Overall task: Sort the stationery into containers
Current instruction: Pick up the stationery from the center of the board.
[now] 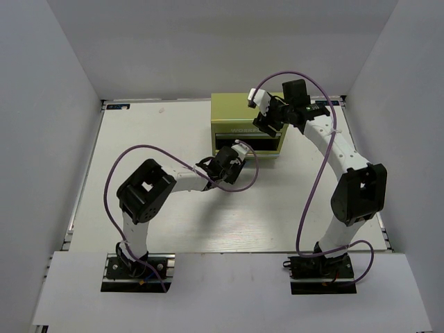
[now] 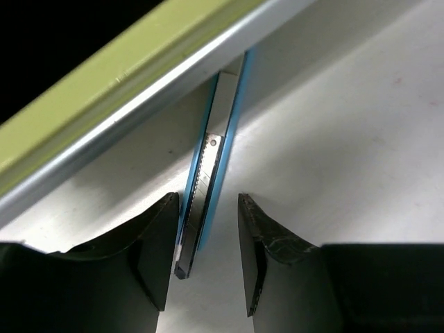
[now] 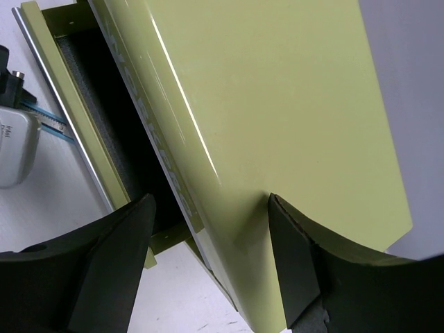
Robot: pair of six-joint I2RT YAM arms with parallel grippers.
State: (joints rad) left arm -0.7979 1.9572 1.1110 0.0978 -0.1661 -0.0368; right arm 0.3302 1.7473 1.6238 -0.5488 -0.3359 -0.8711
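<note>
The yellow-green metal chest [image 1: 232,109] stands at the back of the table with a low drawer [image 1: 248,144] pulled out. A pale blue-silver utility knife lies on the table with its far end under the drawer's front rail [image 2: 104,90]. My left gripper [image 2: 208,257] is open around the knife's near end. The knife rests against the left finger [image 2: 156,243], and a gap separates it from the right finger. My right gripper [image 3: 208,229] stands open astride the chest's [image 3: 277,90] top front edge, one finger [image 3: 291,243] on the lid. No pens show.
White walls enclose the table [image 1: 159,139] on three sides. Purple cables [image 1: 316,180] loop over both arms. The drawer's dark inside [image 3: 104,104] shows in the right wrist view, and the left arm's wrist camera [image 3: 14,146] sits just in front of it.
</note>
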